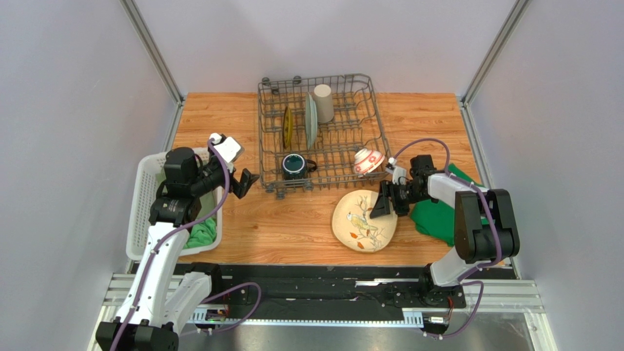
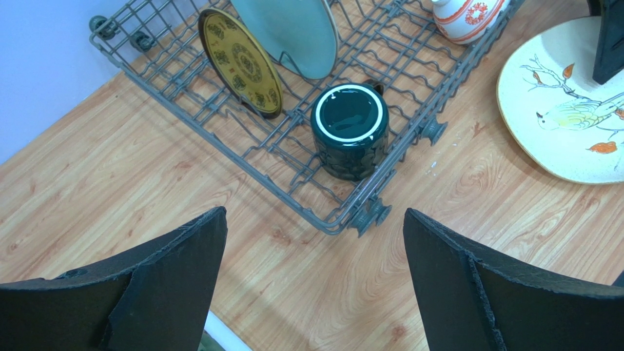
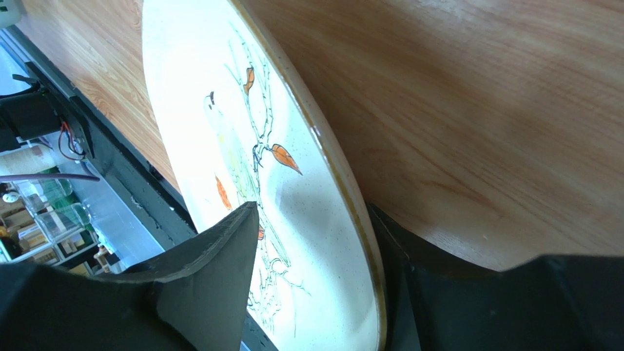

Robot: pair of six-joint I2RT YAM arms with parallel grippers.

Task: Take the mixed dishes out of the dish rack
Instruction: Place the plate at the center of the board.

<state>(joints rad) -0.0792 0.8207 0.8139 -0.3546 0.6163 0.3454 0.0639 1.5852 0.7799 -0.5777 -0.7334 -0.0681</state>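
The dark grey dish rack (image 1: pixel 261 139) (image 2: pixel 220 110) holds a yellow patterned plate (image 1: pixel 288 126) (image 2: pixel 240 60) and a pale green plate (image 1: pixel 311 119) (image 2: pixel 289 33) on edge. It also holds a beige tumbler (image 1: pixel 323 102), a dark teal mug (image 1: pixel 294 165) (image 2: pixel 350 130) and a red-and-white bowl (image 1: pixel 368 161) (image 2: pixel 467 14). The cream bird plate (image 1: pixel 359 223) (image 2: pixel 564 117) (image 3: pixel 242 146) lies on the table in front of the rack. My right gripper (image 1: pixel 384 205) (image 3: pixel 313 208) is open, its fingers astride the plate's right rim with a gap. My left gripper (image 1: pixel 245 183) (image 2: pixel 315 213) hangs open and empty, left of the rack's near corner.
A white slatted basket (image 1: pixel 143 212) with a green cloth (image 1: pixel 201 232) in it stands at the left table edge under my left arm. Another green cloth (image 1: pixel 436 219) lies right of the bird plate, under my right arm. Walls close in both sides.
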